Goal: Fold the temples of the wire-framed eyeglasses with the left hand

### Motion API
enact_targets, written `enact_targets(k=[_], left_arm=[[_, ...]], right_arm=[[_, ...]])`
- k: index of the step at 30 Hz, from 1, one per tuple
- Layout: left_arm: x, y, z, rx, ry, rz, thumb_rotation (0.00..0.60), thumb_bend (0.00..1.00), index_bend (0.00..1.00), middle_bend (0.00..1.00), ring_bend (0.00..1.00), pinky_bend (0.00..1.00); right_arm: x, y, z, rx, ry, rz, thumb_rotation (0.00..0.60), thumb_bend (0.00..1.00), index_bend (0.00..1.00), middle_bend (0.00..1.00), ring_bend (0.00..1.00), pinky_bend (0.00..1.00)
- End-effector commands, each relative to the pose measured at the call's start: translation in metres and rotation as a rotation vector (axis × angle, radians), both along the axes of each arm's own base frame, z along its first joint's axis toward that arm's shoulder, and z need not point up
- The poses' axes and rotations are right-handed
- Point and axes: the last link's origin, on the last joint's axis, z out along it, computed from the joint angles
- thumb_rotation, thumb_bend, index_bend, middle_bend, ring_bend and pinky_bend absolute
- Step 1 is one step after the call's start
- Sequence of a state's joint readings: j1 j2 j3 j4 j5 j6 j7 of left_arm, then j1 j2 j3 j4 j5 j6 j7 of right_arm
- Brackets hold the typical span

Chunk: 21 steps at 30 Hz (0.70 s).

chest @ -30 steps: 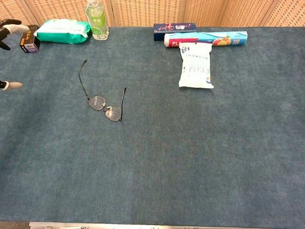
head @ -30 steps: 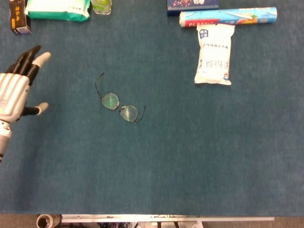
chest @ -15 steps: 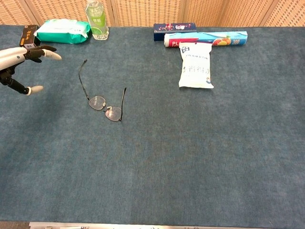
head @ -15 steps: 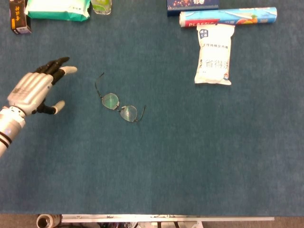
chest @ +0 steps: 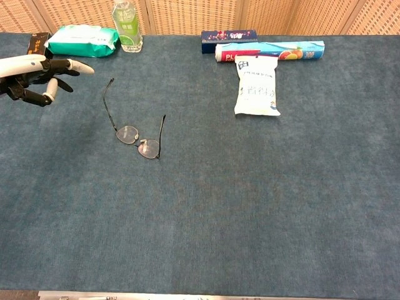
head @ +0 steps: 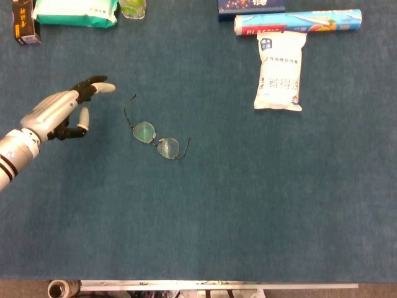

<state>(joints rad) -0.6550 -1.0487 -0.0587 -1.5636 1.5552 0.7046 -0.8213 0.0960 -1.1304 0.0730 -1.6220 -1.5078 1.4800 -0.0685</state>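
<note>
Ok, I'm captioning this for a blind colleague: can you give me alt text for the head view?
The robot's left hand, empty with fingers extended, hovers over the blue table just left of the wire-framed eyeglasses, whose temples are unfolded. Along the far edge lie a white pouch, a plastic wrap roll and a green wipes pack.

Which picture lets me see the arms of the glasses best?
The chest view. There both temples of the eyeglasses show as long thin lines opened out behind the lenses. The head view looks straight down on the eyeglasses, so the lenses are clear but the temples look short and faint.
</note>
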Motion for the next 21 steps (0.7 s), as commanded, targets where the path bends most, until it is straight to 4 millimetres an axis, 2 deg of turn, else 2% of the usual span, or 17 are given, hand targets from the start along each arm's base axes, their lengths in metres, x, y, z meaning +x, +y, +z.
enact_targets(k=[1,13,21], left_arm=[[0.005,0.002,0.001,-0.046,-0.075,0.041,0.6,0.91,0.11,0.04,0.05,0.2],[0.008,0.018,-0.005,-0.107,-0.269,0.081,0.6,0.92,0.13,0.07,0.06,0.21],[0.004,0.027,-0.016,-0.125,-0.292,0.087,0.6,0.92,0.15,0.07,0.07,0.21]], right_arm=[[0.0,0.0,0.0,0.001,0.0,0.0,0.6,0.47,0.47,0.37,0.23,0.41],[0.0,0.0,0.0,0.001,0.001,-0.002,0.6,0.47,0.47,0.37,0.23,0.41],[-0.001,-0.001,0.0,0.003,0.0,-0.007,0.6,0.47,0.47,0.37,0.23,0.41]])
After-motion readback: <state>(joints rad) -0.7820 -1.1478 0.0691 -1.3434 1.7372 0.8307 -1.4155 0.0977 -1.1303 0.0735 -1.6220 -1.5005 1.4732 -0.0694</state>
